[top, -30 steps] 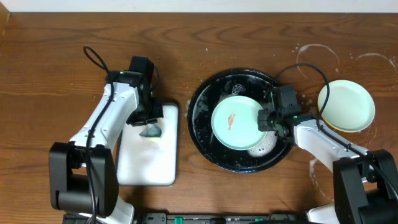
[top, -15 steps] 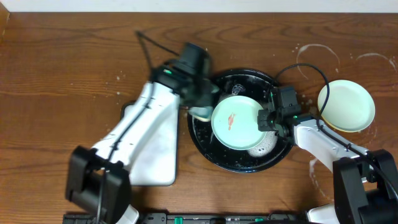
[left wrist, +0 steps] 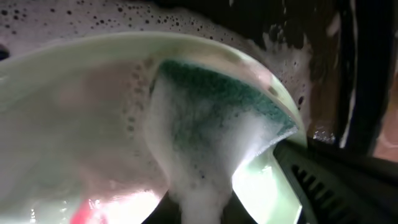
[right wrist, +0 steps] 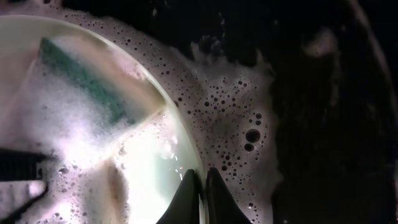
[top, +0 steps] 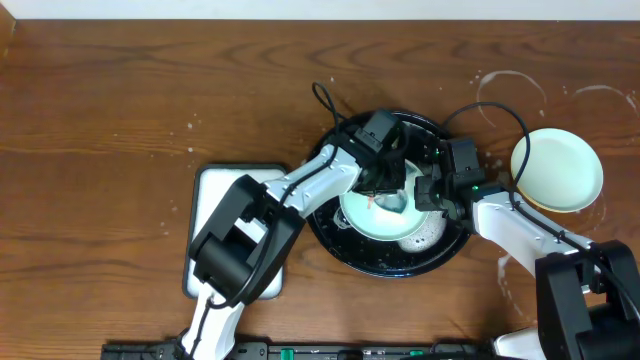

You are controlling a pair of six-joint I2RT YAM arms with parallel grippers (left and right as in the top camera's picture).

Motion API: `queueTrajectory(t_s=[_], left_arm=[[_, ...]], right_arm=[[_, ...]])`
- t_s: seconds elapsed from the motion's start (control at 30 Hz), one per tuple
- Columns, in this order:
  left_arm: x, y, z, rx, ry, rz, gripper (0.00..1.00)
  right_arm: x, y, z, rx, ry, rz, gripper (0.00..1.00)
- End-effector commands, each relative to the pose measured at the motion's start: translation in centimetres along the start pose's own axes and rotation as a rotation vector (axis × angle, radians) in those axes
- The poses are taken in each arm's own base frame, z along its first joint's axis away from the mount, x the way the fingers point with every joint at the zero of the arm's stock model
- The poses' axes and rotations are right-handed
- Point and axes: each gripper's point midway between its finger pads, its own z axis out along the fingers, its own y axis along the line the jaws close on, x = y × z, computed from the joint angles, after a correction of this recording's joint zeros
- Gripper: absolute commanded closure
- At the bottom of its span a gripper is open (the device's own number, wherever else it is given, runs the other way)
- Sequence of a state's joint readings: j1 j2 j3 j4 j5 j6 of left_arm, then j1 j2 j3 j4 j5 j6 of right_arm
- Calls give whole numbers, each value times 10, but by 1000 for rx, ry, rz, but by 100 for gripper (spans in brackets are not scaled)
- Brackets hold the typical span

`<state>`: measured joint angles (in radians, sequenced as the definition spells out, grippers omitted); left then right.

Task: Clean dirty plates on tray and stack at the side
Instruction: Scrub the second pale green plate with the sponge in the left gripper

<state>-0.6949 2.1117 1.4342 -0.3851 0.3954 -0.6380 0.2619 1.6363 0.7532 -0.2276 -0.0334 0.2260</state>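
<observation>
Right of the surface's middle, toward its front edge, the overhead view shows the black tray (top: 380, 268) with one mint plate (top: 372, 222) lying in it. The left claw (top: 385, 182) is down over the plate's far half, and the right claw (top: 428, 192) sits at the plate's right rim. Near the right edge a stack (top: 557, 170) of two plates, mint over yellow, stands well apart from the tray, and the white tray (top: 215, 182) lies by the front edge, left of middle. Only this view gives that layout, yet it hides both grips. From the left wrist, the sponge (left wrist: 217, 106) runs out from the claw, its green face turned up near the plate's rim. Foam covers the fingertips, but the claw looks clamped on the sponge. A red smear (left wrist: 81, 214) shows at the bottom of this view, apart from the sponge; the right wrist view does not show it. From the right wrist, the claw's two tips are pinched tight on the plate's rim, with suds (right wrist: 230, 118) on the tray beside them. The step in hand looks to be scrubbing. The sponge should sweep over the smear with steady, light pressure, the right claw pinning the plate, since the wet rim could slip or the plate could tip.
</observation>
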Motion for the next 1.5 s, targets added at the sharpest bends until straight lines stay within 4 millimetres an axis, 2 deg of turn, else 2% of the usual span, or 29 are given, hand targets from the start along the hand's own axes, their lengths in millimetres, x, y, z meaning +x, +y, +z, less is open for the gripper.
queueTrajectory(t_s=[0.0,0.07,0.13,0.2,0.33,0.43,0.5,0.57,0.7,0.83,0.97,1.1,1.17,1.27,1.37,1.47], left_arm=[[15,44,30,-116,78,-122,92],[12,80,25,-264,49,-153,92],[6,112,11,-421,0,-149,93],[0,133,-1,-525,-29,-112,93],[-6,156,-24,-696,-57,-51,93],[-12,159,-37,-760,-67,-14,93],[-15,154,-39,-752,-65,-5,92],[-11,141,-29,-668,-35,-18,92],[6,100,3,-399,61,-114,92],[22,56,26,-186,146,-159,92],[43,20,34,-70,221,-122,92],[62,5,34,-19,295,-115,92],[61,16,32,-66,287,-130,92],[48,47,26,-176,239,-162,92],[32,88,14,-320,184,-181,92],[12,130,-7,-488,108,-190,92]], right_arm=[[12,-10,5,32,39,10,99],[12,-10,5,32,39,10,99],[12,-10,5,32,39,10,99],[12,-10,5,32,39,10,99],[12,-10,5,32,39,10,99],[12,-10,5,32,39,10,99],[12,-10,5,32,40,10,99],[13,-10,5,33,40,10,99],[13,-11,5,33,43,10,99],[13,-11,5,33,43,10,99],[13,-11,5,33,43,10,99],[13,-10,5,33,42,10,99],[13,-11,5,33,43,10,99],[13,-10,5,33,43,10,99],[13,-10,5,33,43,10,99],[13,-10,5,32,40,10,99]])
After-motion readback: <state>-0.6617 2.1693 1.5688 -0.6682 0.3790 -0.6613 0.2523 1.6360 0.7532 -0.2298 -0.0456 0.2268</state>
